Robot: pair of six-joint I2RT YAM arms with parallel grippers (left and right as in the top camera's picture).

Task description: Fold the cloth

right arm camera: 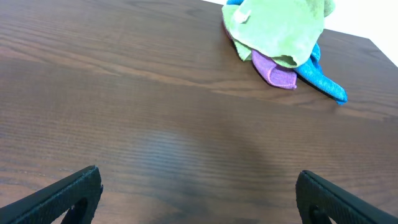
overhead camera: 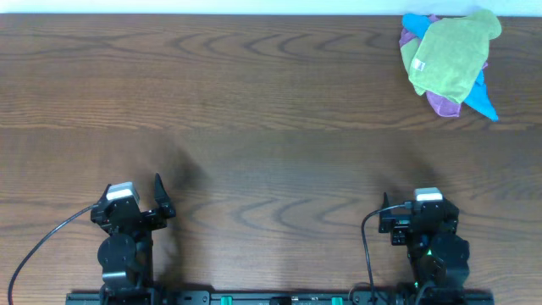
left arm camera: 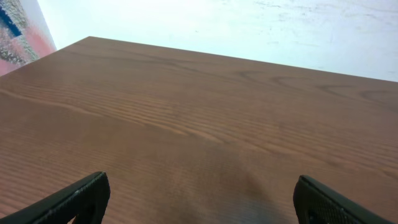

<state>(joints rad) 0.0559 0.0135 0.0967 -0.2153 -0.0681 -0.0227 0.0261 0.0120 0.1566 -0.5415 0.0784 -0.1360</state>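
Left tool and right tool spread above wood-grain table; cloth crumpled far-right.

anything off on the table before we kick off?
Yes: the lime-green cloth is not laid flat but crumpled on a heap with a purple cloth and a blue cloth, at the table's far right corner near the edge. No spill or damage visible.
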